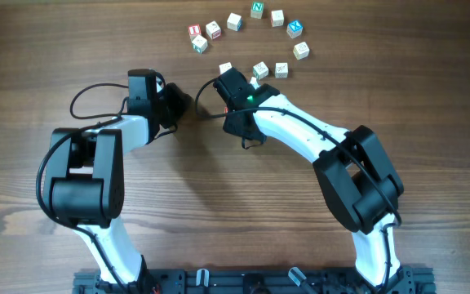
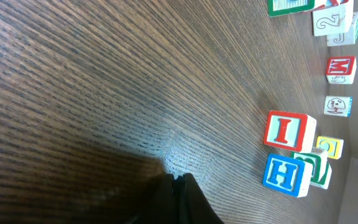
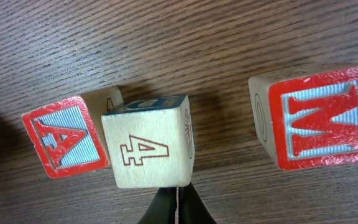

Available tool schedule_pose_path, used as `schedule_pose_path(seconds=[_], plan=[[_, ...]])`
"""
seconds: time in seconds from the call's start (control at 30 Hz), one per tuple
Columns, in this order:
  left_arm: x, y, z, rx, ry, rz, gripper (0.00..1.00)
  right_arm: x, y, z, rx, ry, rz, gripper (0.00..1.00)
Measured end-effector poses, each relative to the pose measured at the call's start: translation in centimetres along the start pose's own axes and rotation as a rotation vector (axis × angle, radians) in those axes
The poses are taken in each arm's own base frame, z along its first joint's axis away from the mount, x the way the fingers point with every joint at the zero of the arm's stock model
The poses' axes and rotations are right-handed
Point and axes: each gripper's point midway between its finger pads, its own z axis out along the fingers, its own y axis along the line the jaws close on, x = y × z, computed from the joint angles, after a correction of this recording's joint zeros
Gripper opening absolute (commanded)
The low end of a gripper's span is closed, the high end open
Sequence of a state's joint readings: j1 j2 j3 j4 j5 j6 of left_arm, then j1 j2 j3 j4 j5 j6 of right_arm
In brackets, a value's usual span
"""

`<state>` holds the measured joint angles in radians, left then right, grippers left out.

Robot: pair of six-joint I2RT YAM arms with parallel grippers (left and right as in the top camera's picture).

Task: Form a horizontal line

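Got right gripper (image 3: 178,204) with tips pressed together, nothing clamped. Seeing "4" cube (image 3: 148,149) directly ahead of those tips, at or just off them; can't tell if touching. Seeing "A" cube (image 3: 66,138) hard against the left side of the "4" cube, twisted off-square to it and sitting slightly further back. Finding "M" cube (image 3: 319,118) off to the right, clearly apart from the "4" cube with bare table (image 3: 216,50) between, roughly level with the other two across the right wrist view. Reads as a rough row of three: left pair touching, right one gapped, faces not aligned. Got left gripper (image 2: 178,183) also with tips together on nothing, pointed across the wood. Seeing ahead of it in the left wrist view a red "I" cube (image 2: 286,130) right beside a blue "H" cube (image 2: 284,175), more cubes behind those. From overhead, placing both grippers mid-table and near each other, left one well clear of the row, with a loose arc of other cubes (image 1: 277,16) beyond them toward the far edge.
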<state>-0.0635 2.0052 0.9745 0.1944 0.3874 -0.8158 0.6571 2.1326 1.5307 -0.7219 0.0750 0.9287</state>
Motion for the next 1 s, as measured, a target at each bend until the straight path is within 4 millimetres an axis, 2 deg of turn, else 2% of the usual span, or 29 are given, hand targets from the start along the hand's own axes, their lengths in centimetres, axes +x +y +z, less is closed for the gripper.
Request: schedule_pose_path(seconds=[0.5,1.0], plan=[[0.0,0.0,0.0,0.000,0.000,0.000,0.04,-1.3,-1.0,0.1,0.005,-0.007,-0.011,0.04],[0.0,0.0,0.0,0.000,0.000,0.000,0.04,-0.8,-0.3,0.1,-0.028,0.023,-0.038,0.04]])
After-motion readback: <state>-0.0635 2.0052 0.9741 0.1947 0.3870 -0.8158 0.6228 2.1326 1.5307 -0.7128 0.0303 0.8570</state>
